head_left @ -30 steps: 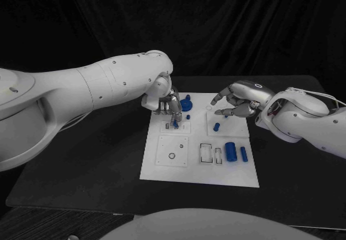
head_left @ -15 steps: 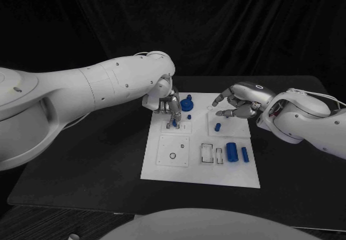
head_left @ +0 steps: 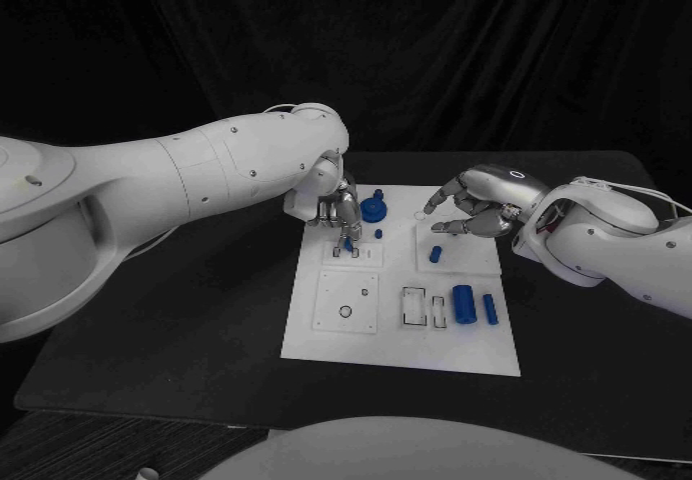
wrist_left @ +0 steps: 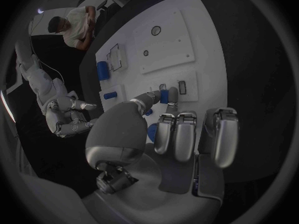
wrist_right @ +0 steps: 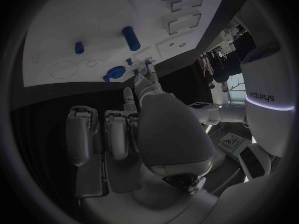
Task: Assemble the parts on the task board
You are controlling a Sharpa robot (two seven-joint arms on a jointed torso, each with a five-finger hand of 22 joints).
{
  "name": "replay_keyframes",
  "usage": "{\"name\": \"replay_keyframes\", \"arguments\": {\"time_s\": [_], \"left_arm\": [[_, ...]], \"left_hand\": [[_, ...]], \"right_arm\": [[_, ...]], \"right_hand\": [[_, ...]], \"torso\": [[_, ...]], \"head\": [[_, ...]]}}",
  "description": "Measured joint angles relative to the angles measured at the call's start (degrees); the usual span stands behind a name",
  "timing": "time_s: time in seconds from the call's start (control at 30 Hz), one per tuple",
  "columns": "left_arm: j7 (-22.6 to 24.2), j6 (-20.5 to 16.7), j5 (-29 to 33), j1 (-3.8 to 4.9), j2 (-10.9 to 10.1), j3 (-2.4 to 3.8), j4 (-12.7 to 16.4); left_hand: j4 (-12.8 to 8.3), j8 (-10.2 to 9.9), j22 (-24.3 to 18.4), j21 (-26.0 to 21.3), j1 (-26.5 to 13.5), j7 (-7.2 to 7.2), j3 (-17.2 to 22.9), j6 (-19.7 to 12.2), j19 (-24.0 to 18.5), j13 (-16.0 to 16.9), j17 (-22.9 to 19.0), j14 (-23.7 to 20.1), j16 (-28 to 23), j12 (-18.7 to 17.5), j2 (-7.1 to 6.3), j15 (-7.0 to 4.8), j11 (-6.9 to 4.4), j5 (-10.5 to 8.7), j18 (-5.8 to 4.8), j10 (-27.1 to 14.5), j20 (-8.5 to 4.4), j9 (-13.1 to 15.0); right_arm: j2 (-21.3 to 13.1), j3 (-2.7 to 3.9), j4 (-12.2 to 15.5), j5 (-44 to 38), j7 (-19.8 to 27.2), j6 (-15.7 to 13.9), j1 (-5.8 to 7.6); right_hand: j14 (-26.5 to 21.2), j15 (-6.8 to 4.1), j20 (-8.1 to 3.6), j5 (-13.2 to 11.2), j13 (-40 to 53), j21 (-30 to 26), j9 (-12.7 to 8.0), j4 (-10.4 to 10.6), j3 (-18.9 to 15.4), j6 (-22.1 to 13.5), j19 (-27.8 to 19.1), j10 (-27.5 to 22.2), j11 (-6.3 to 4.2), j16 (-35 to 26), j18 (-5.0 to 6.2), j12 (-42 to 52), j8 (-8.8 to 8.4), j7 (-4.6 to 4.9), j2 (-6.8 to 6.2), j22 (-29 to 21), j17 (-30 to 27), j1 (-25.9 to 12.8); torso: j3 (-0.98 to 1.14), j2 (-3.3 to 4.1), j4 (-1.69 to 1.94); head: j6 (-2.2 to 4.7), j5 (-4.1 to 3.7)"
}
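The white task board (head_left: 325,335) lies in the middle of the black table. My left hand (head_left: 338,212) hovers over the board's far left part and pinches a small blue part (head_left: 348,243) between thumb and finger, just above a slotted block (head_left: 352,255). The left wrist view shows that pinch on the blue part (wrist_left: 164,95). My right hand (head_left: 473,212) hangs over the board's far right corner with fingers curled and nothing in them, above a short blue peg (head_left: 436,254). A round blue part (head_left: 375,209) and a tiny blue peg (head_left: 378,234) stand between the hands.
A blue cylinder (head_left: 462,303) and a thinner blue bar (head_left: 489,309) lie on the board's right side beside two rectangular slots (head_left: 414,306). A square plate with a round hole (head_left: 346,303) sits at near left. Bare black table surrounds the board.
My left hand has shifted slightly toward the far end of the board with the small blue part still pinched. The right hand has stayed almost still.
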Motion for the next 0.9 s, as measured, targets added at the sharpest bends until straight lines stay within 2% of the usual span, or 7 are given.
{"name": "replay_keyframes", "arguments": {"time_s": [0.53,0.57,0.63,0.9], "left_arm": [[0.2,-0.6,-0.2,-0.32,-0.1,0.0,0.2],[0.3,-0.6,-0.2,-0.38,-0.1,0.0,0.2],[0.3,-0.6,-0.2,-0.46,-0.1,0.05,0.2],[0.4,-0.5,-0.2,-0.68,-0.3,0.15,0.6]], "left_hand": [[0.0,-0.4,0.0,-0.2,0.0,0.0,0.0,0.0,0.0,0.0,0.0,0.0,0.0,0.0,0.03,0.0,0.01,-0.27,0.0,0.0,0.0,0.0],[0.0,-0.4,0.0,-0.2,0.0,0.01,0.0,0.0,0.0,0.0,0.0,0.0,0.0,0.0,0.03,0.0,0.01,-0.27,0.0,0.0,0.0,0.0],[0.0,-0.4,0.0,-0.2,0.0,0.01,0.0,0.0,0.0,0.0,0.0,0.0,0.0,0.0,0.03,0.0,0.01,-0.28,0.0,0.0,0.0,0.0],[0.0,-0.4,0.0,-0.2,0.0,0.01,0.0,0.0,0.0,0.0,0.0,0.0,0.0,0.0,0.03,0.0,0.01,-0.39,0.0,0.0,0.01,0.1]], "right_arm": [[0.1,-0.01,-0.2,0.0,-0.2,0.4,-0.11],[0.1,-0.01,-0.2,0.0,-0.2,0.4,-0.11],[0.1,-0.01,-0.3,0.0,-0.2,0.4,-0.12],[0.1,0.01,-0.4,0.0,-0.4,0.7,-0.14]], "right_hand": [[0.0,0.0,0.21,0.0,0.0,-0.3,0.0,0.0,0.0,0.0,0.2,0.0,0.0,0.0,0.0,0.0,0.0,0.0,0.0,0.0,0.0,0.0],[0.0,0.0,0.21,0.0,0.0,-0.3,0.0,0.0,0.0,0.0,0.2,0.0,0.0,-0.1,0.06,0.0,0.0,0.0,0.0,0.0,0.0,0.0],[0.0,0.0,0.21,0.0,0.0,-0.6,0.0,0.0,0.0,0.0,0.2,0.0,0.0,-0.2,0.94,0.0,0.0,0.0,0.0,0.0,0.0,0.0],[0.0,0.0,0.21,0.0,0.0,-0.6,-0.1,0.0,0.0,0.0,0.2,0.0,0.0,-0.2,0.94,0.0,0.0,0.0,0.0,0.0,0.0,0.0]], "torso": [[-0.09,-0.07,-0.12],[-0.08,-0.07,-0.12],[-0.08,-0.08,-0.12],[-0.05,-0.07,-0.09]], "head": [[0.0,0.21],[0.0,0.21],[0.0,0.21],[0.0,0.22]]}}
